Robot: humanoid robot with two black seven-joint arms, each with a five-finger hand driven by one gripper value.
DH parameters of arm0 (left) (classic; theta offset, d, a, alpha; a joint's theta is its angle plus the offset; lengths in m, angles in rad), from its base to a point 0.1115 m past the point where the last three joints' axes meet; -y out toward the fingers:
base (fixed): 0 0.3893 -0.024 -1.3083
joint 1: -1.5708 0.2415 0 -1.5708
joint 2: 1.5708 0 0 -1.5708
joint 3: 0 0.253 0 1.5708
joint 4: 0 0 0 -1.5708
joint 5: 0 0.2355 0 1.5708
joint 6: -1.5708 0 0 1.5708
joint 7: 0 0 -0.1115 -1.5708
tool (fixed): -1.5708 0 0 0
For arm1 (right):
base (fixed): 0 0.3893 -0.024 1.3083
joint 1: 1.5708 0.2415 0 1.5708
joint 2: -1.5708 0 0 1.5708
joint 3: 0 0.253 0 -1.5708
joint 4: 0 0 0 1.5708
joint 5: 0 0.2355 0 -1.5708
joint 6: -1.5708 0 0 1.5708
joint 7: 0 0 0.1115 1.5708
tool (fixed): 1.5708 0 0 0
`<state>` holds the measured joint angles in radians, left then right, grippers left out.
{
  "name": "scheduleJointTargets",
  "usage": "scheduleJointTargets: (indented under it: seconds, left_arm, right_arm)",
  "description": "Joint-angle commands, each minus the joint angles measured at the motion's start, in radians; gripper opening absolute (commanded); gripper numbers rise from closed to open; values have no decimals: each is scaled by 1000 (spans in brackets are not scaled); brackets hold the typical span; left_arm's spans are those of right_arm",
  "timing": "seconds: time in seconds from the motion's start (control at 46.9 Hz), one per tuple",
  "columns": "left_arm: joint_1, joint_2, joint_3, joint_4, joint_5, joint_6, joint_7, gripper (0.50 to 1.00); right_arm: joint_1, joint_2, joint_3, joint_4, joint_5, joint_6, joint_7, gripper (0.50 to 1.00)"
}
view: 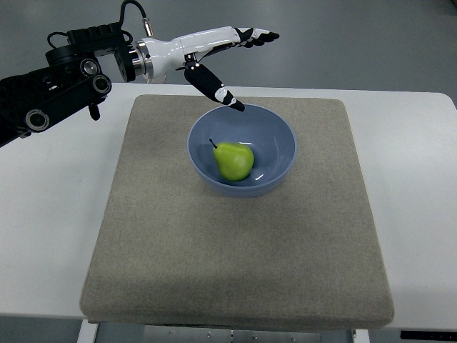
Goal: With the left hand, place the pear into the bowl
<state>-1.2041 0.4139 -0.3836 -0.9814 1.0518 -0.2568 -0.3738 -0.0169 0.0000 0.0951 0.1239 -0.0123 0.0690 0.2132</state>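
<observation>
A green pear [234, 161] with a dark stem lies inside the blue bowl [282, 136], which stands on the grey mat. My left hand [246, 68] is above and behind the bowl's far rim, clear of the pear. Its fingers [253, 36] are stretched out straight to the right and the thumb [218, 89] points down toward the bowl's rim. The hand is open and holds nothing. The right arm is out of view.
The grey mat [235, 250] covers most of the white table [43, 214]. The left arm's black forearm [50, 86] comes in from the upper left. The table's far edge runs behind the hand.
</observation>
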Motion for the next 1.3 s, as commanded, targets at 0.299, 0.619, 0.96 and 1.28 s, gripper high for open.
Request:
scheduleJointTargets:
  seconds: [0.299, 0.619, 0.96, 1.28]
  left_arm:
    - [12, 77, 5, 171, -562, -19, 3, 996]
    - [130, 82, -9, 293, -989, -154, 82, 996]
    - [219, 83, -89, 322, -1306, -272, 283, 996]
    - [304, 78, -192, 322, -1310, -280, 346, 996]
  right_arm:
    - [0, 0, 0, -1, 0, 0, 0, 926]
    - [0, 0, 0, 0, 0, 0, 0, 926]
    - [0, 0, 0, 0, 0, 0, 0, 924]
    - [0, 0, 2, 0, 5, 2, 0, 926]
